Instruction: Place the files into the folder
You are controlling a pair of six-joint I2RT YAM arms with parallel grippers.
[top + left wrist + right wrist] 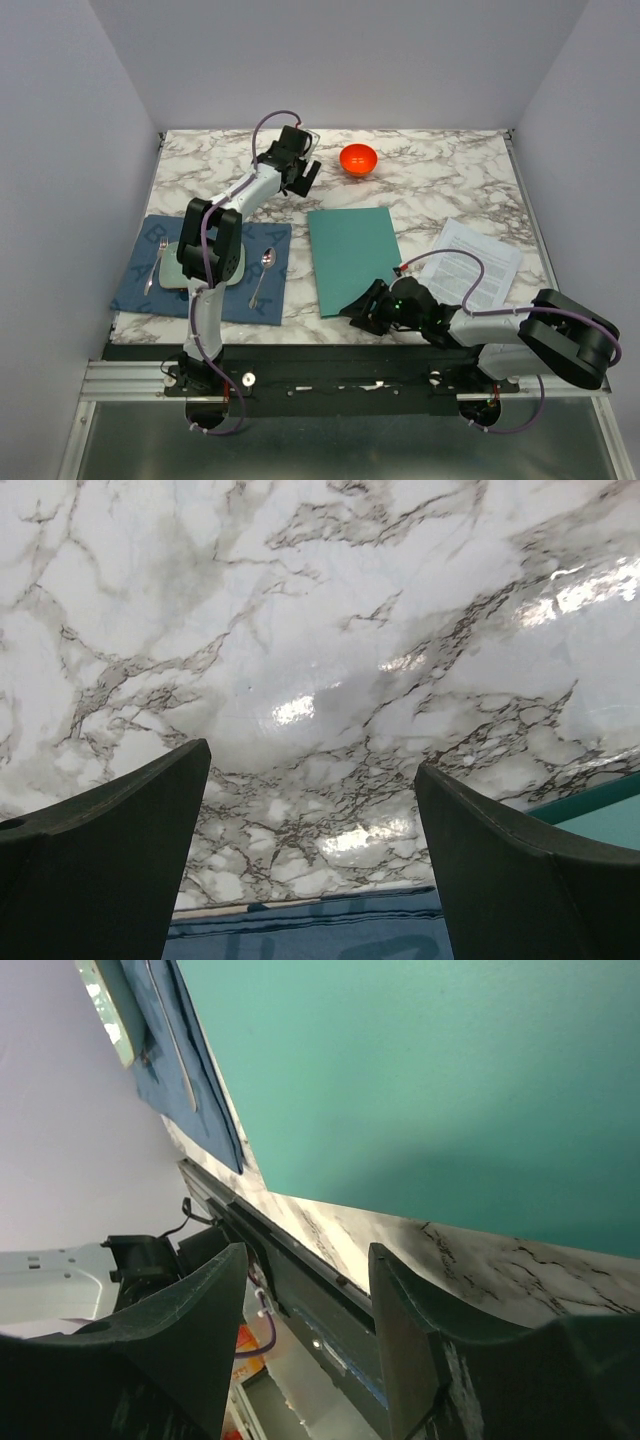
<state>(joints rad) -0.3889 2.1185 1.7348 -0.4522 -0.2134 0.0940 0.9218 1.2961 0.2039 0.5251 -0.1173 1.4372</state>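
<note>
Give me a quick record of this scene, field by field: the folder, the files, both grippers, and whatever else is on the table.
folder: teal, flat at table centre, looks closed
files: printed white sheets, right of the folder, outside it
left gripper: open, empty, over bare marble beside the orange bowl
right gripper: open, empty, at the folder's near edge
other: blue mat at left with plate, fork, spoon

On my left, a blue mat (140, 285) carries a pale plate (172, 268) with a spoon (262, 275) beside it; an orange bowl (358, 158) sits farther back
</note>
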